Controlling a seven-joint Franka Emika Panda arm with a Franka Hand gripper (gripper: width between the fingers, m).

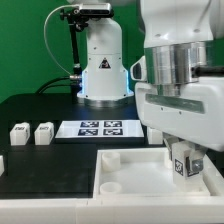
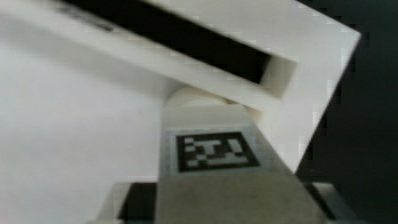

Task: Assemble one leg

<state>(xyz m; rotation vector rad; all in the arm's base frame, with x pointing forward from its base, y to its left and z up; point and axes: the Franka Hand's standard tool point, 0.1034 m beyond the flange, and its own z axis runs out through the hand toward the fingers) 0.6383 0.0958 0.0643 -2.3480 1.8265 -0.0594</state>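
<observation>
Black table (image 1: 30,108) holds two loose legs (image 1: 30,132) — claw (image 1: 182,166) pinches a third leg (image 1: 181,163).

Black table (image 1: 30,110), two loose legs (image 1: 18,133) (image 1: 43,132), marker board (image 1: 100,128), white tray piece (image 1: 125,185)

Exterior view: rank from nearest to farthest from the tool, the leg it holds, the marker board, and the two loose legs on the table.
1. The leg, in the tool, at the exterior view's right.
2. The marker board, mid-table.
3. The two loose legs, at the exterior view's left; too close to rank apart.
</observation>
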